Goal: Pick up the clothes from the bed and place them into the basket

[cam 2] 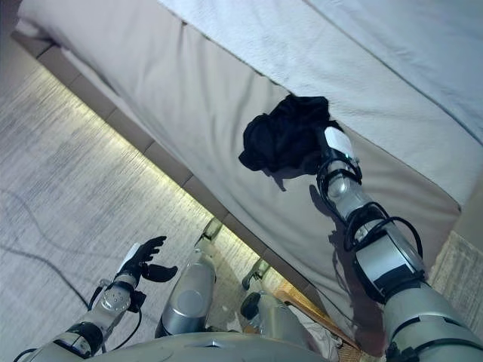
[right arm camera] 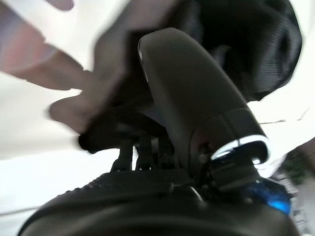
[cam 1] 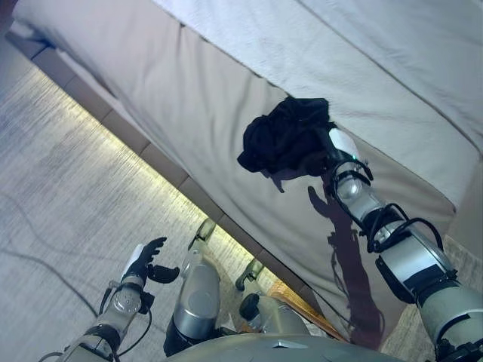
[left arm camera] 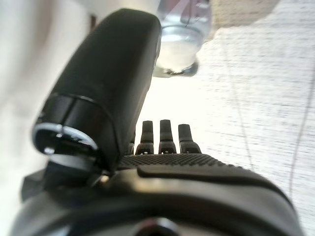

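My right hand (cam 1: 332, 154) is at the black clothes (cam 1: 285, 136), which lie on top of the bed; I can't tell whether it grips them. I should make sure of a firm clutch so nothing slips before carrying them off; no basket is visible. My right arm is stretched forward; my left hand (cam 1: 145, 260) hangs low, fingers relaxed.

Right hand (cam 1: 332, 154): raised over the top of the bed, mostly hidden behind the black clothing; only its white-covered back shows; fingers at the cloth, grip not readable.
Black clothing (cam 1: 285, 137): crumpled bundle bunched against the right hand, lying on the beige sheet on top of the bed.
Bed (cam 1: 196, 98): beige sheet on top beneath the hand, pale cover above it.
Left hand (cam 1: 147, 260): low, well apart from the clothing, over the floor; fingers spread and relaxed, holding nothing.
Floor (cam 1: 68, 196): grey carpet beneath the left hand; lit strip along the bed base.
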You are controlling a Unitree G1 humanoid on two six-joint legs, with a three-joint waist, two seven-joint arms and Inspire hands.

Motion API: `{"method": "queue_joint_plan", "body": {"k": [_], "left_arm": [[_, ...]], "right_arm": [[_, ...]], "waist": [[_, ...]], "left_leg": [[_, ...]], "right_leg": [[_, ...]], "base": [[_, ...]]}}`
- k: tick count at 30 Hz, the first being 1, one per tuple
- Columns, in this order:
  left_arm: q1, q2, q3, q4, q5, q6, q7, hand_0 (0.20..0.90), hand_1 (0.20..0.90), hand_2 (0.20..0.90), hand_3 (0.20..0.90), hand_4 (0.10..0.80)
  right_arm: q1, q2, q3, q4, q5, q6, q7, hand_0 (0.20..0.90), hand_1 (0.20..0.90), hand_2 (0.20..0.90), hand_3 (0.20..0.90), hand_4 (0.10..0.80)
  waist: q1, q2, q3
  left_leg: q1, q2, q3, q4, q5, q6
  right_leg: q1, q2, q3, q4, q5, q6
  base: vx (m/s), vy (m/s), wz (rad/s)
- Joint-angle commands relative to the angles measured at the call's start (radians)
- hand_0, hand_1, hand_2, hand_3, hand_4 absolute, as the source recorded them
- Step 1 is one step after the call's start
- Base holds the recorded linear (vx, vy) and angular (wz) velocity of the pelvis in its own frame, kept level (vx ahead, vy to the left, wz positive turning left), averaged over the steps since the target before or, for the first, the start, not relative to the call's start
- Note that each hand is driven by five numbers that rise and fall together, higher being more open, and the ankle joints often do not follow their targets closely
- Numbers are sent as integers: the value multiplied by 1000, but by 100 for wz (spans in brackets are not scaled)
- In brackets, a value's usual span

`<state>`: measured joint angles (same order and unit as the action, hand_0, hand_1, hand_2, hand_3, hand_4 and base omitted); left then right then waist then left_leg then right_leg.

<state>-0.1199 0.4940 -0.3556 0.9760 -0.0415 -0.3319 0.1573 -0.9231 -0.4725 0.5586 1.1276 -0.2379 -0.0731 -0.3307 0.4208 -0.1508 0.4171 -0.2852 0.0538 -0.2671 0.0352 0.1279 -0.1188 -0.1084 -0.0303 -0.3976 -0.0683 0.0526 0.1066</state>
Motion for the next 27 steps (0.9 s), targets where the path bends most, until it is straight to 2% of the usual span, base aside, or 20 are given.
{"method": "queue_joint_plan", "body": {"k": [1, 4, 5, 7, 9, 11, 15, 18, 23, 24, 25, 27], "left_arm": [[4, 70, -2, -64, -29, -79, -7, 900, 900, 900, 900, 800], [-2, 89, -28, -120, -19, -107, 0, 900, 900, 900, 900, 800], [0, 89, -28, -123, -27, -105, 3, 900, 900, 900, 900, 800], [-5, 91, -27, -138, -49, -98, 13, 900, 900, 900, 900, 800], [-22, 98, -19, -148, -68, -77, 22, 900, 900, 900, 900, 800], [-29, 100, 0, -157, -103, -64, 18, 900, 900, 900, 900, 800], [-17, 104, 26, -186, -126, -52, 17, 900, 900, 900, 900, 800], [-9, 106, 31, -207, -112, -38, 28, 900, 900, 900, 900, 800], [-31, 100, 3, -252, -132, -7, 25, 900, 900, 900, 900, 800], [-35, 100, -2, -261, -133, 0, 23, 900, 900, 900, 900, 800], [-38, 101, -12, -273, -135, 7, 22, 900, 900, 900, 900, 800], [-37, 103, -18, -288, -138, 18, 20, 900, 900, 900, 900, 800]], "right_arm": [[-79, -79, 30, -34, 11, 65, -77, 900, 900, 900, 900, 800], [-162, -89, 41, 22, 25, 160, -83, 900, 900, 900, 900, 800], [-170, -89, 41, 30, 26, 170, -79, 900, 900, 900, 900, 800], [-193, -83, 39, 56, 56, 208, -78, 900, 900, 900, 900, 800], [-224, -74, 35, 91, 81, 287, -10, 900, 900, 900, 900, 800], [-232, -77, 46, 126, 119, 375, 53, 900, 900, 900, 900, 800], [-192, -76, 32, 167, 165, 471, 71, 900, 900, 900, 900, 800], [-145, -64, 4, 223, 118, 597, 91, 900, 900, 900, 900, 800], [-116, -57, -33, 299, 111, 659, 97, 900, 900, 900, 900, 800], [-121, -59, -40, 307, 114, 652, 89, 533, 533, 533, 472, 372], [-131, -64, -46, 314, 132, 633, 64, 300, 300, 300, 200, 100], [-146, -80, -52, 315, 147, 607, 48, 300, 300, 300, 200, 100]], "waist": [[32, 0, -12], [53, 21, 35], [53, 23, 37], [61, 40, 61], [67, 56, 81], [68, 71, 93], [65, 80, 102], [62, 80, 103], [57, 109, 103], [57, 115, 103], [56, 123, 103], [53, 130, 103]], "left_leg": [[-73, -85, 68, 64, -63, 89], [-164, -114, 59, 155, -75, 89], [-168, -112, 56, 173, -111, 86], [-220, -126, 56, 237, -125, 92], [-276, -136, 52, 292, -133, 99], [-305, -141, 48, 307, -127, 104], [-311, -141, 41, 301, -123, 106], [-307, -139, 39, 292, -125, 108], [-298, -155, 37, 285, -125, 112], [-297, -158, 37, 284, -125, 111], [-293, -161, 36, 280, -126, 110], [-284, -162, 38, 273, -125, 108]], "right_leg": [[-32, -68, 37, 152, 10, -8], [-85, -74, 8, 181, 13, -17], [-90, -69, 18, 194, -9, -11], [-139, -80, 6, 244, -17, -17], [-197, -91, -6, 305, -32, -26], [-234, -94, -8, 339, -40, -32], [-258, -95, -5, 354, -45, -35], [-260, -95, -5, 353, -42, -33], [-259, -102, -9, 341, -35, -32], [-257, -103, -10, 337, -35, -32], [-252, -104, -9, 327, -35, -32], [-242, -101, -5, 313, -34, -33]], "base": [[2, -62, 24], [-9, -9, 25], [45, 14, 11], [13, 9, 4], [-32, 22, 4], [-55, 40, 10], [-29, 11, 4], [5, -54, 3], [-5, -35, 3], [-23, -33, 0], [0, 0, 0], [-34, -7, 1]]}}
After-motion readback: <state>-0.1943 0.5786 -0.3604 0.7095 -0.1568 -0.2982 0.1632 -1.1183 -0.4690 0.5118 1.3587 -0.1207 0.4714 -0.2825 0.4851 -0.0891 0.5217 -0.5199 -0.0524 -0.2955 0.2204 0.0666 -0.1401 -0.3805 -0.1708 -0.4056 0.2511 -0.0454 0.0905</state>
